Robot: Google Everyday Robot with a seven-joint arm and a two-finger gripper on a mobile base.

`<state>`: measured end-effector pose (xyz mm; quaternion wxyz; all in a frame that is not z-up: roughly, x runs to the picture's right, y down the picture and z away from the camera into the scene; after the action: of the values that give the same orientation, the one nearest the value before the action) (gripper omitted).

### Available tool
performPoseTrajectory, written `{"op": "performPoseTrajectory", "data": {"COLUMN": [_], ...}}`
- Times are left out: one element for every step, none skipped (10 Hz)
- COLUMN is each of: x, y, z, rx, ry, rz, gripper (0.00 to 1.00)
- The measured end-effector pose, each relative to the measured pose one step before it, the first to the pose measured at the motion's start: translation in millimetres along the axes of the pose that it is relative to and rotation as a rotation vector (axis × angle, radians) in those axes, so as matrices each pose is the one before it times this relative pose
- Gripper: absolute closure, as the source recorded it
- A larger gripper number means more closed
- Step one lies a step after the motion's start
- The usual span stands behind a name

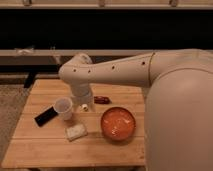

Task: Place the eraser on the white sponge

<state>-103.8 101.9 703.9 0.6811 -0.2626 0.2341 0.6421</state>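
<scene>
The eraser (46,116), a flat black block, lies on the wooden table (100,145) at the left, just left of a translucent white cup (63,107). The white sponge (75,132) lies in front of the cup, off-white and speckled. My gripper (85,106) hangs below the white arm's wrist, just right of the cup and behind the sponge, well above the table. It is apart from the eraser, with the cup between them.
An orange bowl (118,123) sits right of the sponge. A small dark red-brown object (102,100) lies behind the bowl, right of the gripper. The big white arm (170,90) fills the right side. Dark shelving runs behind the table.
</scene>
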Motion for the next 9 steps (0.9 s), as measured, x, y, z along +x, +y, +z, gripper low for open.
{"op": "performPoseTrajectory", "data": {"x": [0.01,-0.55,-1.48,-4.35,-6.26,-9.19,-10.19,-11.27,-12.46], "y": [-0.02,0.28,-0.68,0.39,6.33,18.22,15.45,15.33,16.80], "z": [0.06,-0.70,-0.64,-3.82,-6.10,-4.92,-2.12,-1.88,-1.89], "rx": [0.00008,0.00037,0.00579,0.00709,0.00956,0.01001,0.01003,0.00925,0.01204], "ry": [0.00006,-0.00072,-0.00425,-0.00990,-0.01080,-0.01237,-0.00713,-0.00723,-0.00829], "rz": [-0.00006,-0.00124,-0.00927,-0.02717,-0.06103,-0.10052,-0.07936,-0.07934,-0.09600], "gripper": [0.35,0.35,0.35,0.35,0.35,0.35,0.35,0.35,0.35]}}
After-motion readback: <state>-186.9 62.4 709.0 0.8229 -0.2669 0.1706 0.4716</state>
